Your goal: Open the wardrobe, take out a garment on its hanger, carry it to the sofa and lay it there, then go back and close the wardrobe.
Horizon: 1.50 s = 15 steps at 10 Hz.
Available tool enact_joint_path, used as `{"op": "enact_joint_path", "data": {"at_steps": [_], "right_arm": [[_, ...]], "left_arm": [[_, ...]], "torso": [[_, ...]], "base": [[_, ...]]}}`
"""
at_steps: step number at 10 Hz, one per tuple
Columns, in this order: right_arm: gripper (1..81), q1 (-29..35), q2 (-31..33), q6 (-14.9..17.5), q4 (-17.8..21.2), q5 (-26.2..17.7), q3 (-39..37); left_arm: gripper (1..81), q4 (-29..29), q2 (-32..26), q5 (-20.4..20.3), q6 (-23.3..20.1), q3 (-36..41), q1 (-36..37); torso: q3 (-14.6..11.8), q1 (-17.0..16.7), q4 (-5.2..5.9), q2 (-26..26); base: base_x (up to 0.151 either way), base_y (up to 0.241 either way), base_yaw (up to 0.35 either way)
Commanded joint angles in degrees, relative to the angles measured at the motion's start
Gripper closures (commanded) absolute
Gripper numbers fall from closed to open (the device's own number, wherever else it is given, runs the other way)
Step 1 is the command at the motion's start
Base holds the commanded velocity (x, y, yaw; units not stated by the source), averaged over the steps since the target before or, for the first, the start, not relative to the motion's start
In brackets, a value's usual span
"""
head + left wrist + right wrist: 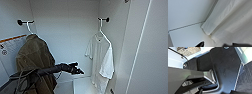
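Note:
The wardrobe [65, 30] stands open before me, its white inside lit. On the right-hand hook hangs the thin white hanger [101, 31] with the garment [102, 57], a white short-sleeved T-shirt. My left gripper [76, 68] reaches in from the left at about the height of the shirt's lower half, a short way to its left and apart from it, fingers spread and empty. In the left wrist view the shirt's fabric [230, 22] hangs close, with the wardrobe wall [186, 12] behind it.
A long olive-brown coat [35, 62] hangs from the left hook [21, 22], just behind my left arm. A low shelf [82, 85] sits under the shirt. The open door [150, 50] stands at the right. A woven basket [188, 50] lies beyond the robot's dark body.

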State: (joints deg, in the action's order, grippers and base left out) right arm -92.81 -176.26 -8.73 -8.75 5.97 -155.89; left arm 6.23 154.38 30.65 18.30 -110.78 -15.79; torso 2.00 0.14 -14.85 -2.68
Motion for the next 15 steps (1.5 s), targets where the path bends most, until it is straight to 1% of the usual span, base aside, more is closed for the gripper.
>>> {"op": "enact_joint_path", "data": {"at_steps": [1,4,5,6,8,10,11,12,14,15], "right_arm": [[1.0,2.58,-0.43,-0.06,0.49,-2.99,0.07],[1.0,2.58,-0.34,-0.06,0.49,-2.99,0.08],[1.0,2.58,-0.43,-0.06,0.49,-2.99,0.07],[1.0,2.49,-0.43,-0.06,0.49,-2.9,0.08],[1.0,2.31,-0.43,-0.06,0.49,-2.9,0.07],[1.0,2.14,-0.43,-0.24,0.49,-2.9,0.16],[1.0,2.22,-0.52,-0.32,0.49,-2.81,0.16],[1.0,2.4,-0.52,-0.41,0.57,-2.89,0.16],[1.0,2.4,-0.52,-0.32,0.58,-2.9,0.16],[1.0,2.4,-0.52,-0.41,0.58,-2.9,0.25]], "left_arm": [[1.0,1.24,2.59,1.96,7.59,0.91,15.82],[1.0,1.15,5.85,0.91,19.22,0.38,21.17],[1.0,1.42,6.12,-0.5,22.39,0.38,23.46],[1.0,3.44,6.38,-2.26,24.77,0.56,26.1],[1.0,9.32,6.73,-5.32,24.86,1.08,29.53],[1.0,11.34,7.26,-8.31,24.86,2.4,30.94],[1.0,12.23,7.7,-8.94,24.86,2.23,32.08],[1.0,14.32,7.96,-11.2,24.94,2.32,33.22],[1.0,16.62,8.14,-14.56,25.03,1.79,34.72],[1.0,16.62,8.58,-14.91,25.03,1.01,35.34]], "torso": [[0.0,0.0,0.0,0.0],[0.0,0.0,0.0,0.0],[0.0,0.0,0.0,0.0],[0.0,0.02,0.0,0.02],[0.0,0.02,0.0,0.02],[0.0,0.02,0.0,0.02],[0.0,0.02,0.0,0.02],[0.0,0.02,0.0,0.02],[0.0,0.02,0.0,0.02],[0.0,0.02,0.0,0.02]], "base": [[0.0,0.0,0.0],[0.0,0.0,0.0],[0.0,0.0,0.0],[0.0,0.0,0.0],[0.0,0.0,0.0],[0.0,0.0,0.0],[0.0,0.0,0.0],[0.0,0.0,0.0],[0.0,0.0,0.0],[0.0,0.0,0.0]]}}
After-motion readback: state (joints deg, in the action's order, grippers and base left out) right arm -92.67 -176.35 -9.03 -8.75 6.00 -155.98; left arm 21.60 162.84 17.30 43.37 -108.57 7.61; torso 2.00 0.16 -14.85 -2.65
